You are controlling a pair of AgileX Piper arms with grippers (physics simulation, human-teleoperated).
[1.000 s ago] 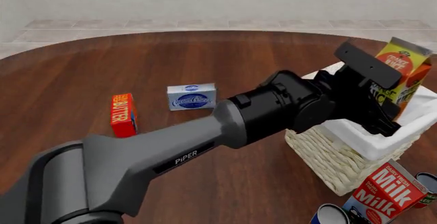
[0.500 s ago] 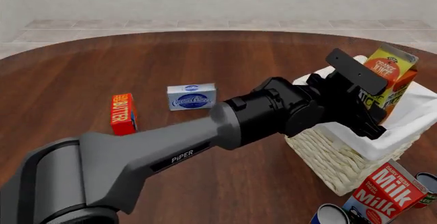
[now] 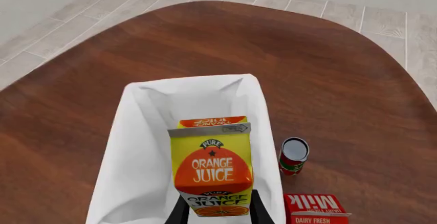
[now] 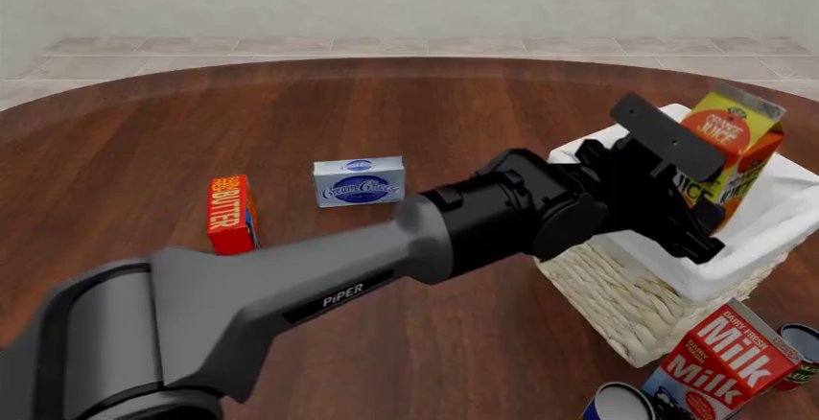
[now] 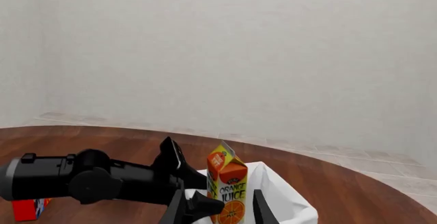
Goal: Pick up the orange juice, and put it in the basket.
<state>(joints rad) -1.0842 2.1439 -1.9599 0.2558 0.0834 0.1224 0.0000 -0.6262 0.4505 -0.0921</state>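
The orange juice (image 4: 732,142), a yellow and orange gable-top carton, is held upright in my left gripper (image 4: 701,201), which is shut on its lower part. It hangs over the open basket (image 4: 617,297), a cream wicker basket with a white cloth lining. In the left wrist view the orange juice (image 3: 212,170) sits between the fingers (image 3: 179,213), above the basket's white lining (image 3: 136,147). The right wrist view shows the orange juice (image 5: 227,193), the basket (image 5: 290,201), and my right gripper (image 5: 218,211), open and empty.
A red butter box (image 4: 232,214) and a blue-white cream cheese box (image 4: 360,181) stand at the left. A milk carton (image 4: 716,367) and cans (image 4: 620,403) lie close in front of the basket, one can (image 3: 294,156) beside its wall.
My left gripper has carried the orange juice left and slightly down over the basket opening. In the last half second it has barely moved.
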